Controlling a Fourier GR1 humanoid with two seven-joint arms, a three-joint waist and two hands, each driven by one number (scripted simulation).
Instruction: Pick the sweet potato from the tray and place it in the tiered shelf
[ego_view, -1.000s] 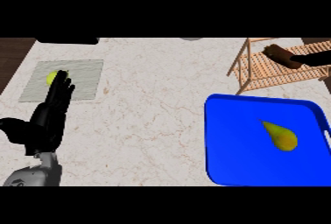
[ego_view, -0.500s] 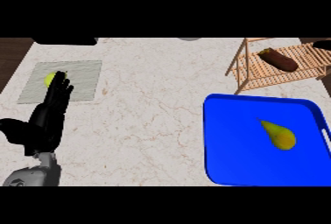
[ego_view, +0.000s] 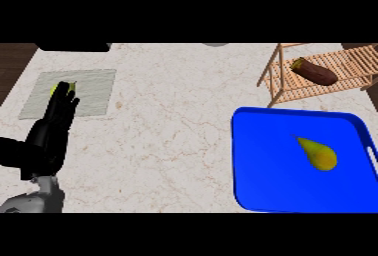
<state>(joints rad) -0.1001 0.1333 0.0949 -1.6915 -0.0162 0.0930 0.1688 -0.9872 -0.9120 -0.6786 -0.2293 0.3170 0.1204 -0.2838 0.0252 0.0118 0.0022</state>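
- Forearm: grey, at the lower left corner, cut off by the view's lower edge.
- Left hand: black, fingers straight and close together, pointing away over the counter; it holds nothing. The thumb juts out to the left edge.
- Right hand: does not show.
- Tray: blue, at the right, near edge and right rim partly cut off.
- Yellow fruit: pear-shaped, lies alone in the tray toward its right side.
- Mat: pale grey, far left; the left hand's fingertips overlap it.
- Yellow-green thing: on the mat, mostly hidden behind the fingertips, only a sliver shows; what it is cannot be told.
- Shelf: wooden slats, far right beyond the tray, cut off at the right edge.
- Sweet potato: dark brown, lies on the shelf's slats, well apart from the left hand; which tier is unclear.
- Dark thing and grey thing: at the far edge, both cut off.
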